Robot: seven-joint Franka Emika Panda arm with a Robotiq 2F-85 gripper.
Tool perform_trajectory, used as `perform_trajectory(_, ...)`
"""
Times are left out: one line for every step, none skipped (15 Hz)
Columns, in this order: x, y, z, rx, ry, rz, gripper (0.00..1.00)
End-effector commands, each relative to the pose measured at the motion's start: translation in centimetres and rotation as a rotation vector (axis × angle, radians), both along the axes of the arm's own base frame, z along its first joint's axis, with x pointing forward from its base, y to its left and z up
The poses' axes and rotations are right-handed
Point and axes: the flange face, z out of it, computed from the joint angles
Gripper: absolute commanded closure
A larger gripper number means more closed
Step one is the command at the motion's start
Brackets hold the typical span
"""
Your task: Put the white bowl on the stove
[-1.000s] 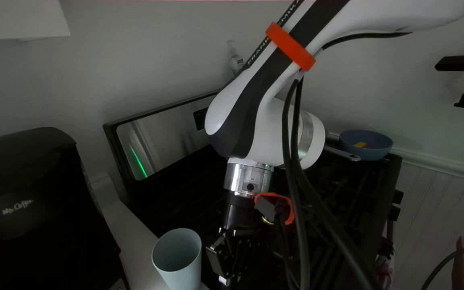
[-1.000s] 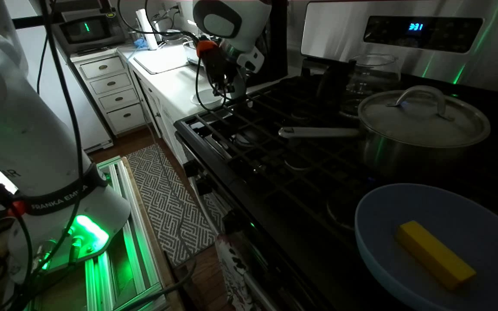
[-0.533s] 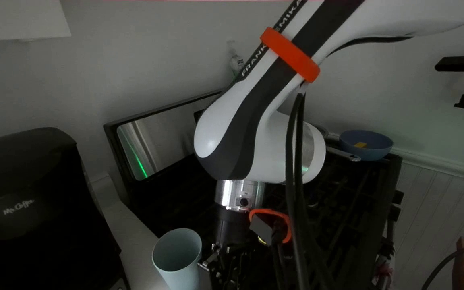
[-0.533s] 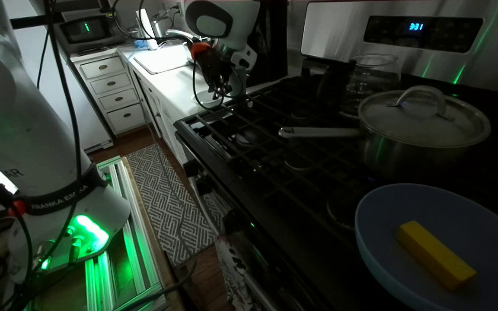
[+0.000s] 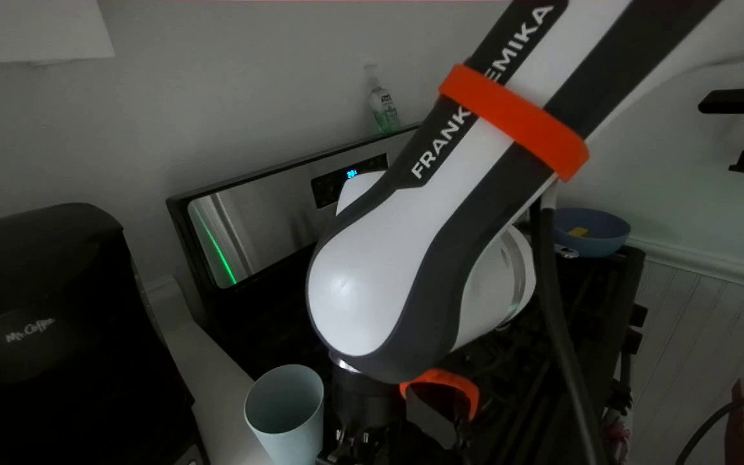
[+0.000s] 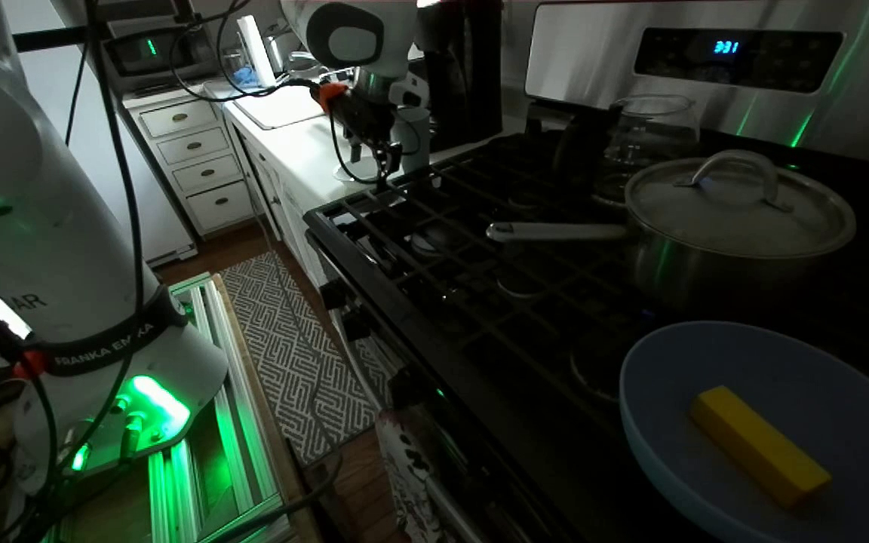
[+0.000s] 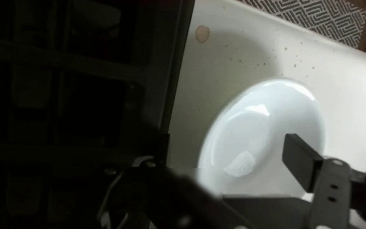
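The white bowl (image 7: pixel 249 127) lies on the light counter beside the stove edge, seen large in the wrist view. An exterior view shows only a bit of this bowl (image 6: pixel 365 170) behind my arm's cable. My gripper (image 7: pixel 227 156) stands open above it: one pad (image 7: pixel 300 162) overlaps the bowl's right side, while the dark opposite finger lies toward the stove edge. No hold on the bowl shows, and I cannot tell the height between them. The stove (image 6: pixel 465 332) has dark grates and a steel back panel. In an exterior view the fingertips are cut off at the bottom.
A tall pale cup (image 5: pixel 288 407) stands close beside my gripper, with the black coffee maker (image 5: pixel 42 290) behind. On the stove are a lidded pot (image 6: pixel 736 211) with its handle sticking out, a glass carafe (image 6: pixel 649 128) and a blue bowl (image 6: pixel 653 407) holding a yellow block (image 6: pixel 759 445).
My gripper has opened from nearly shut. The arm has turned the gripper, but its fingers have barely moved, staying near the counter where the bowl lies. Cup, pot and blue bowl have stayed put.
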Motion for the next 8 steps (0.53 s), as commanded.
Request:
perform_trajectory(-0.45,0.28,0.88,0.011,-0.079,0.013,0.00)
perform_trajectory(-0.34,0.46,0.94,0.015,-0.094,0.013,0.00)
perform_trajectory(-0.18,0.55,0.90,0.016,-0.104,0.010,0.00)
perform_trajectory(-0.08,0.62,0.85,0.020,-0.109,0.007,0.00)
perform_trajectory(0.07,0.64,0.71,0.025,-0.111,0.005,0.00)
perform_trajectory(0.21,0.66,0.49,0.029,-0.110,0.005,0.04)
perform_trajectory(0.28,0.66,0.26,0.034,-0.107,0.005,0.10)
perform_trajectory(0.37,0.64,-0.03,0.037,-0.100,0.006,0.23)
